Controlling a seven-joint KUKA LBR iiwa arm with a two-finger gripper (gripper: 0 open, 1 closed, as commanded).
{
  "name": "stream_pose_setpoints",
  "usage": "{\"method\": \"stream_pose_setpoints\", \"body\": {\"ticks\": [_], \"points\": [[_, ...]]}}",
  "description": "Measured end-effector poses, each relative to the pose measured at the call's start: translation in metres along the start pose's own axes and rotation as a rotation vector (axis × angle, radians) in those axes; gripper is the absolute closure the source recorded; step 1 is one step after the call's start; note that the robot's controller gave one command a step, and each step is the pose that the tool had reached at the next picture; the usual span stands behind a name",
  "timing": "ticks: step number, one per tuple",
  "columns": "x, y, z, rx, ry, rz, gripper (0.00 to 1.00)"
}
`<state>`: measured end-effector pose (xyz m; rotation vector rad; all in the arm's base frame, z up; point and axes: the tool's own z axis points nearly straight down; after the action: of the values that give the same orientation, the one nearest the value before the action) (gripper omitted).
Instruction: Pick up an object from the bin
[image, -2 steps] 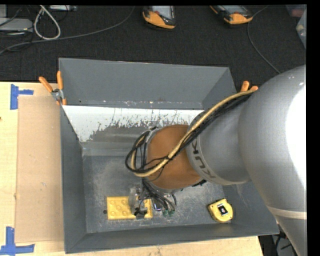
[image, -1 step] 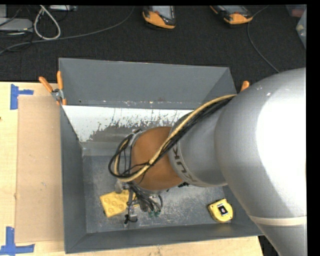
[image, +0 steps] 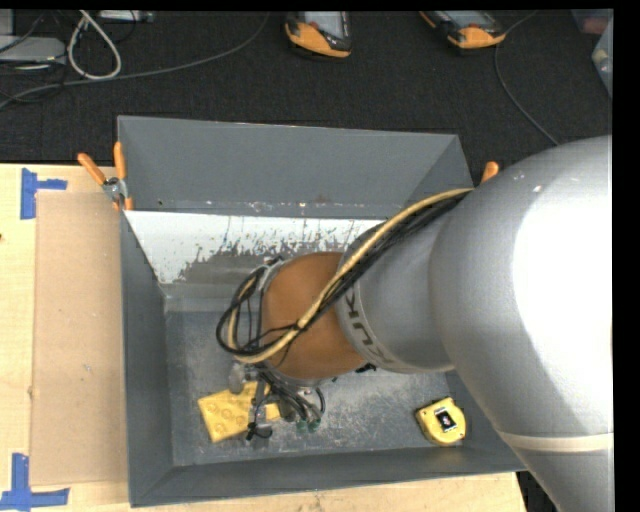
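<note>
- I have the grey metal bin (image: 146, 400) in view from above. The arm reaches in from its right side, with the orange wrist cover (image: 310, 325) and looped black and yellow cables (image: 238, 322) over the middle of the floor.
- The gripper (image: 262, 412) sits low, close to the floor, towards the bin's front edge and left of centre.
- It is right at the right-hand end of a flat yellow block with a studded top (image: 222, 413). The block lies on the floor near the front-left corner, turned at an angle to the walls.
- The gripper overlaps that end of the block as I see it. I cannot tell whether it is touching or just above.
- I cannot tell whether the gripper is open or closed. The wrist and cables hide too much of it.
- A small yellow and black tape measure (image: 441, 421) lies well apart, by the front-right corner, and the gripper is nowhere near it.
- Progress, as I judge it: the approach looks done and the gripper is down at the yellow block. Nothing is lifted, as the block lies flat on the floor.
- What is left: confirm a grip on the block, then raise it clear of the bin.
- My worry is that the block is thin and flat, so a hold at one end may slip or tip it.
</note>
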<state>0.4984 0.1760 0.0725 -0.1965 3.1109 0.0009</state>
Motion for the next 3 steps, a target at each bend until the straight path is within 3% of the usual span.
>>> {"method": "stream_pose_setpoints", "body": {"ticks": [1, 2, 3], "points": [[0.0, 0.0, 0.0, 0.0, 0.0, 0.0, 1.0], [0.008, 0.006, -0.054, 0.002, 0.011, 0.034, 1.0], [-0.007, -0.006, -0.13, 0.002, 0.01, 0.027, 1.0]]}}
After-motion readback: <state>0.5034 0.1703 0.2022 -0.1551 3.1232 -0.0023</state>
